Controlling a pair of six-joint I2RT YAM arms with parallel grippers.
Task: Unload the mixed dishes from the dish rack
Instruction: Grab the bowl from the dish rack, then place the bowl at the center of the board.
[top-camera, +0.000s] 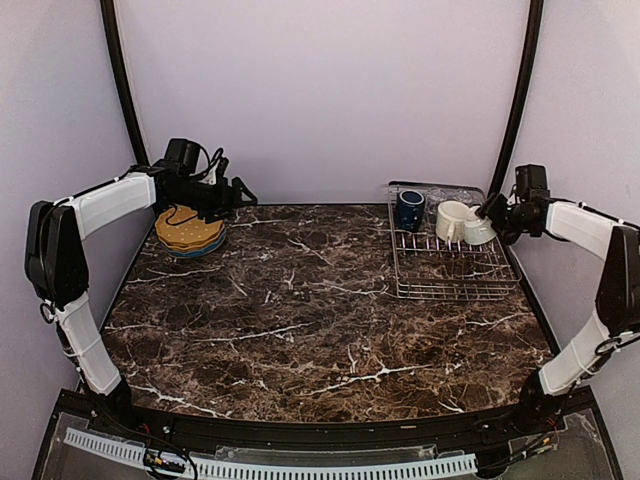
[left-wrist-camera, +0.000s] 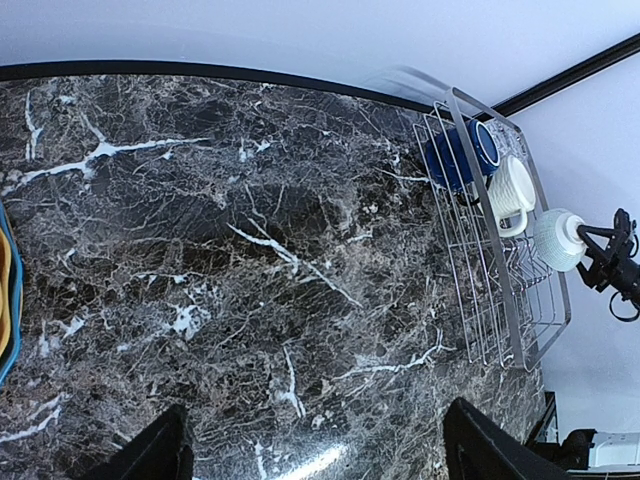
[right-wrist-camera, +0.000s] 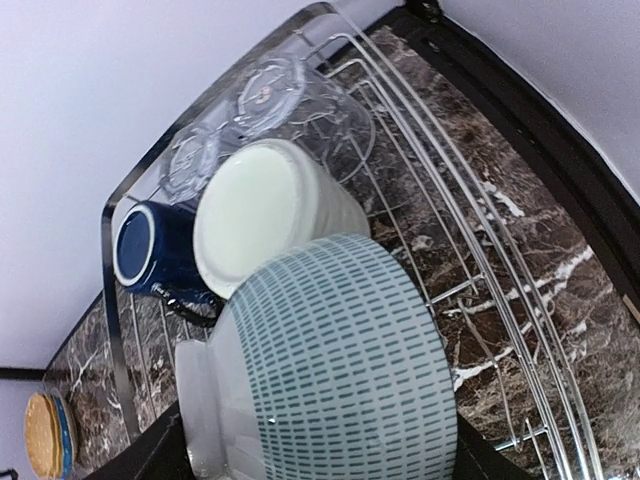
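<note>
Whole tabletop (top-camera: 300, 300) taken in from high behind its near edge, left wrist view turned across it toward the distant dish rack (left-wrist-camera: 500, 300), right wrist view set close against the bowl (right-wrist-camera: 340, 350), dish rack shared by all three.

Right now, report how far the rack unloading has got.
Done: the plates sit stacked on the table, far left. In hand: the right tool looks closed on the small bowl at the right end of the dish rack. Remaining: the navy mug, cream mug and two clear glasses are in the rack. The left tool is open and empty by the plates.
</note>
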